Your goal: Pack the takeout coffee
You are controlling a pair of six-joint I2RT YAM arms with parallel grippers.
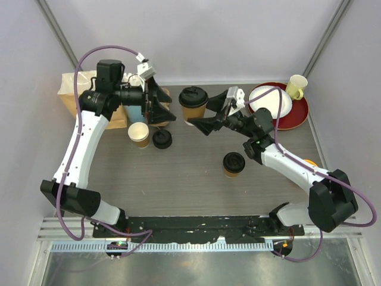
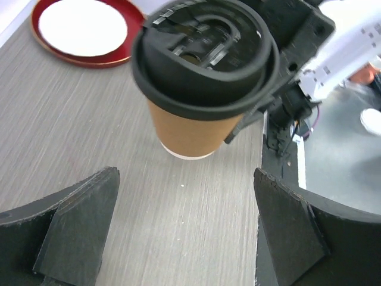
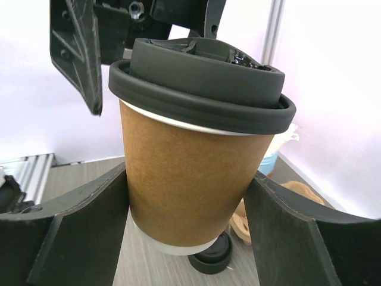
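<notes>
One takeout coffee cup, brown kraft paper with a black lid, is held between the fingers of my right gripper. In the right wrist view the cup fills the frame, with both pads pressed on its sides and its base well above the table. My left gripper is open and empty just left of this cup, facing it. In the left wrist view the cup is ahead of the open gripper. The second lidded cup stands alone nearer the arms.
An unlidded kraft cup and a loose black lid sit under the left gripper. A brown paper bag lies at the back left, with a light-blue cup beside it. A red tray holding a white plate and a yellow mug is at the back right.
</notes>
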